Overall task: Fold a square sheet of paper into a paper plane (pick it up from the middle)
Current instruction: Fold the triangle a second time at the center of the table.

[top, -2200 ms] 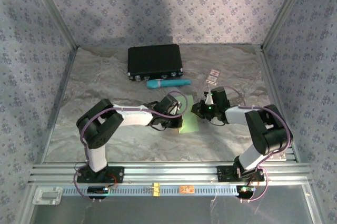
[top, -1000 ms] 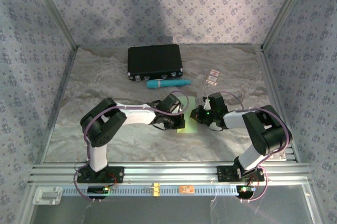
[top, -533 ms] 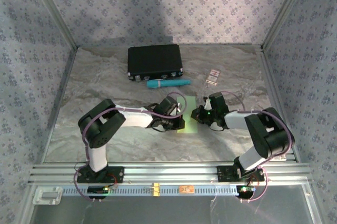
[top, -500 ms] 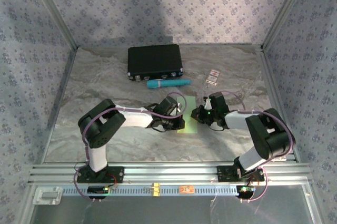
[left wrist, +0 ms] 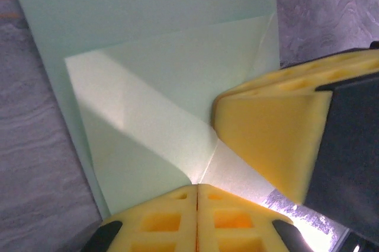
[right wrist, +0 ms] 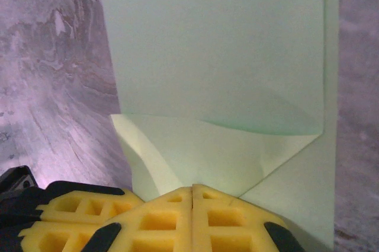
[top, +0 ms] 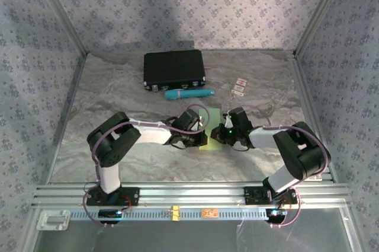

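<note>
Left gripper [left wrist: 197,200]: yellow pads pressed together, seam shut, nothing seen between them. Tips sit on the near edge of the sheet of paper [left wrist: 160,38], where a diagonal fold runs up to them.

Right gripper [right wrist: 192,203]: pads likewise together, no gap, tips at a folded-over flap of the same pale green sheet. One of its fingers [left wrist: 269,133] lies on the paper just beside the left tips.

The sheet lies flat on the table, mid-front, between the two grippers. It is partly folded, with corner flaps turned in and creases showing.

Surface: grey marbled table [top: 118,86], matte. Silver rail [top: 189,193] along the near edge. Walls on three sides, pale paper with a small blue floral repeat.

Black case [top: 174,69] near the back, teal tube [top: 189,93] just in front of it. Two small cards [top: 239,86] to the right, marked red but too small to read. Orange tag [top: 208,213] on the rail, unreadable.

Arms: both elbows bent outward, forearms low and reaching inward, wrists meeting nose to nose over the sheet.
</note>
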Motion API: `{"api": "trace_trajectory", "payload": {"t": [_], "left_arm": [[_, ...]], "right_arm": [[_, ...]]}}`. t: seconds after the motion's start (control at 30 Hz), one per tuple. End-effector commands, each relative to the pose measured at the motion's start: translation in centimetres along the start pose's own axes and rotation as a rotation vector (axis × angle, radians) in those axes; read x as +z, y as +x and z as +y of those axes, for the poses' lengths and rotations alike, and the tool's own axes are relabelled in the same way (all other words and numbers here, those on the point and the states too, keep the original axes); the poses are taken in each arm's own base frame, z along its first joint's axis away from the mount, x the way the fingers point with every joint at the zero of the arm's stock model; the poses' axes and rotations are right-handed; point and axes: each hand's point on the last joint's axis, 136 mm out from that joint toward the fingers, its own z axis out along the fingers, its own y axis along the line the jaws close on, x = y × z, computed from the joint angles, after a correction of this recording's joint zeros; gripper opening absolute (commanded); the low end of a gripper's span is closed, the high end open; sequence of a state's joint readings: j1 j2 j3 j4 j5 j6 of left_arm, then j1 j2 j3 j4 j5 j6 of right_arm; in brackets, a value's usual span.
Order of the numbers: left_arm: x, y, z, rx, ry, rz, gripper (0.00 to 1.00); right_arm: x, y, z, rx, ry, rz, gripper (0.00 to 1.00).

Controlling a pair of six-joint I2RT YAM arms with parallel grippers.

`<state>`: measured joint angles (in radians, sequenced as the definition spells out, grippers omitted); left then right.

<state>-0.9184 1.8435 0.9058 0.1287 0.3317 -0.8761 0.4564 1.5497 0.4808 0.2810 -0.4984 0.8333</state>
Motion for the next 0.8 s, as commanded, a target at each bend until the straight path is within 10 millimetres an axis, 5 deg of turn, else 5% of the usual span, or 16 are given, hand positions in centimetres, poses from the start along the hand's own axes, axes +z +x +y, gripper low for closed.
{"api": "trace_trajectory", "payload": {"t": [0.0, 0.77], "left_arm": [[-0.4, 1.8, 2.5, -0.010, -0.090, 0.035, 0.08], [-2.3, 4.2, 4.0, -0.001, -0.111, 0.068, 0.12]], "right_arm": [[0.3, 0.5, -2.4, 0.039, 0.075, 0.000, 0.02], [0.7, 0.3, -2.7, 0.049, 0.081, 0.010, 0.01]]}}
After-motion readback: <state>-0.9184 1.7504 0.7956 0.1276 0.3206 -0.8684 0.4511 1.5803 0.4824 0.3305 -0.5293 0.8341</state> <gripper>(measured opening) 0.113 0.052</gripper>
